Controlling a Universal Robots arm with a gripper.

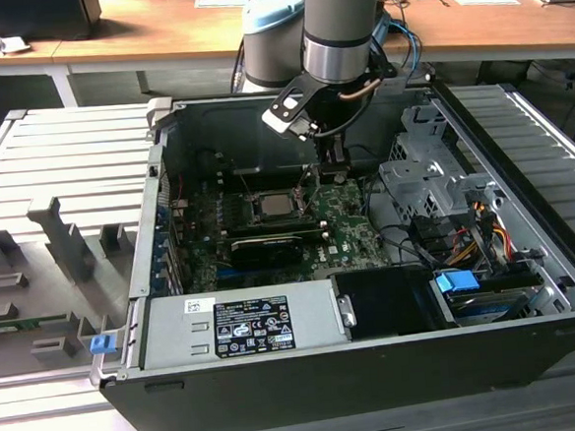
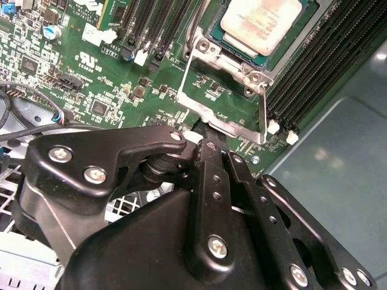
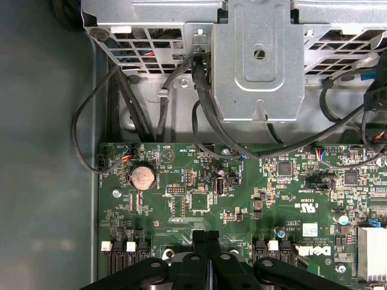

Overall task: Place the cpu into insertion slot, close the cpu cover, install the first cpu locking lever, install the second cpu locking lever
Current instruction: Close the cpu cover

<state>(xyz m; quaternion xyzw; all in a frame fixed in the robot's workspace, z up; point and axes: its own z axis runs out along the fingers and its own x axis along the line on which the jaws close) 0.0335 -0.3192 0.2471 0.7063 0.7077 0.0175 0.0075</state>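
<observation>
Second wrist view: the cpu [image 2: 260,24] sits in the insertion slot [image 2: 205,47], bare since the cpu cover [image 2: 221,118] stands open beside the slot; the gripper [image 2: 206,141], jaws pressed together, empty, is at that cover's edge, seemingly to push.
</observation>
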